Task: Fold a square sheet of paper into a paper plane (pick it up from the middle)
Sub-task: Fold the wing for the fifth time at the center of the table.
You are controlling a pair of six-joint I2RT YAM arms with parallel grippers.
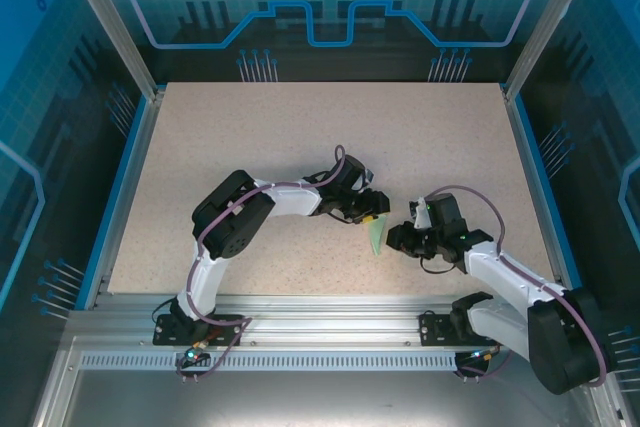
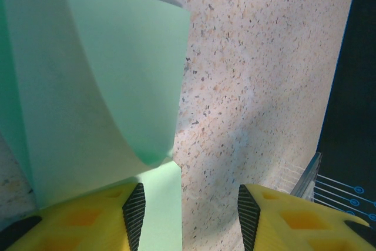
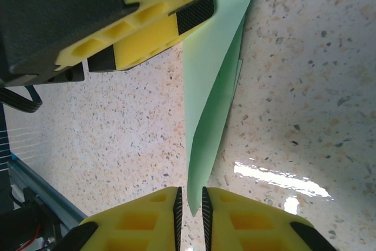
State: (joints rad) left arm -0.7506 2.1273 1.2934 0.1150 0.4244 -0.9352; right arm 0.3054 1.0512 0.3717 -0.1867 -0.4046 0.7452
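The pale mint-green sheet of paper [image 1: 377, 235] is folded into a slim pointed shape and stands on edge between my two grippers, near the table's front centre. My right gripper [image 3: 190, 216] has its jaws drawn in narrowly around the paper's [image 3: 211, 86] pointed tip. The left gripper [image 2: 191, 216] is open. A curled flap of the paper [image 2: 106, 86] lies against the inner side of its left finger [image 2: 88, 221], and bare table shows between the pads. In the top view the left gripper [image 1: 368, 209] is just behind the paper and the right gripper [image 1: 395, 239] beside it.
The speckled beige table [image 1: 300, 127] has open room behind and to both sides. The aluminium frame rail [image 1: 320, 312] runs along the near edge, close to the grippers. A yellow finger of the left gripper [image 3: 147, 39] sits beside the paper's upper part.
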